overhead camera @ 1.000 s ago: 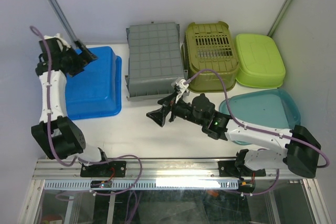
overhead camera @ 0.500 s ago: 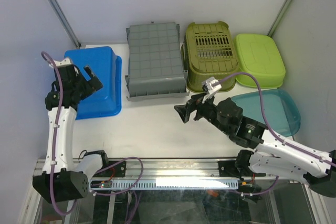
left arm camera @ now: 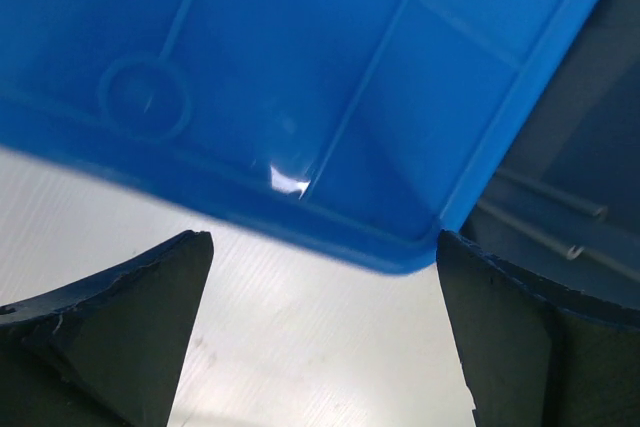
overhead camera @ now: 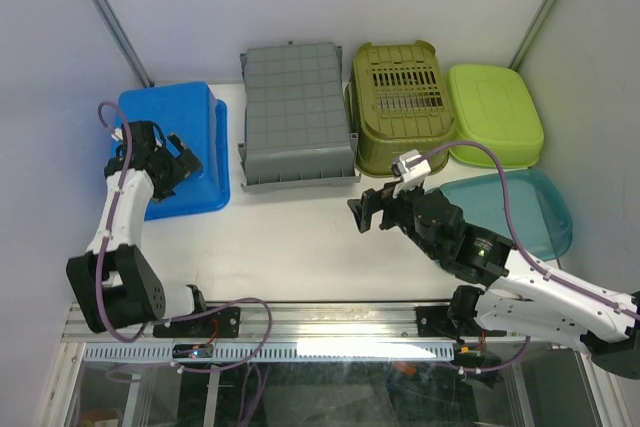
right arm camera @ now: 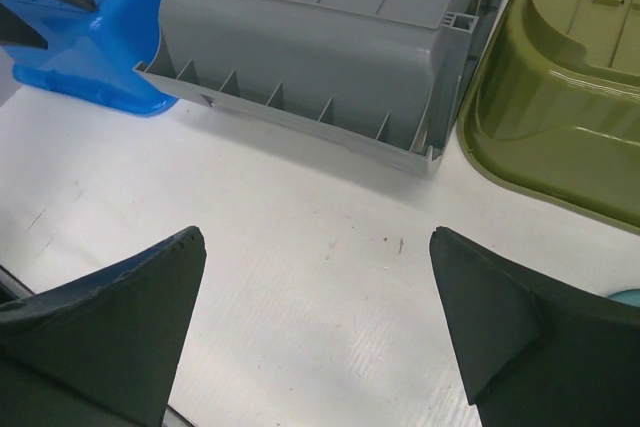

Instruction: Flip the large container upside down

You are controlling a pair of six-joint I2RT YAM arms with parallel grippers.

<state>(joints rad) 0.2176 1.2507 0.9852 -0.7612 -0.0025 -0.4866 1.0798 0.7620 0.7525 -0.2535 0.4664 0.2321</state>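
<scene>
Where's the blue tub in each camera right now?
Top external: blue tub at the left, bottom up.
Left wrist: it fills the top of the picture.
Right wrist: top-left corner.
Shared landmark: the white table under its rim.

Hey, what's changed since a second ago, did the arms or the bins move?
The left pincer came down toward the blue plastic tub, from its far left corner to its near left part, open. The right pincer pulled back rightward from the middle of the table, open and empty. Nothing was grasped. The grey ribbed crate, olive slatted basket, light green tub and teal tub stayed put.
</scene>
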